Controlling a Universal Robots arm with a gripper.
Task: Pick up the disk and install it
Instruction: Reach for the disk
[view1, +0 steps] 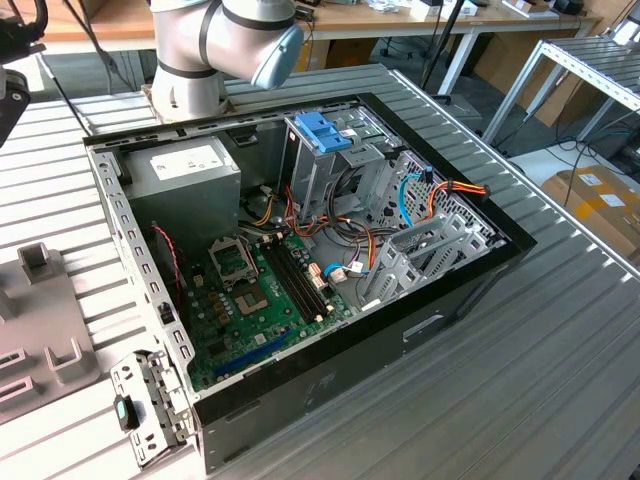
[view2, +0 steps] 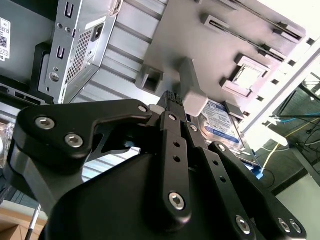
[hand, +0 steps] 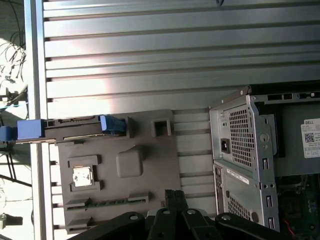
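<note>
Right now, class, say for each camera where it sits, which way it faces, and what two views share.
Exterior view: off the robot, looking down into the open computer case; the arm shows.
First wrist view: on the arm, facing down at the grey fixture plate with the disk at its edge; the tool shows.
Second wrist view: on the arm, looking along the tool toward the disk.
Both wrist views share tool, disk, plate and case corner.

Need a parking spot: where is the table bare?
Bare: ribbed metal table on the exterior view's right of the open black computer case, and beyond the grey fixture plate in the first wrist view. Crowded: that plate, holding the blue-railed metal disk, and the case interior.
</note>
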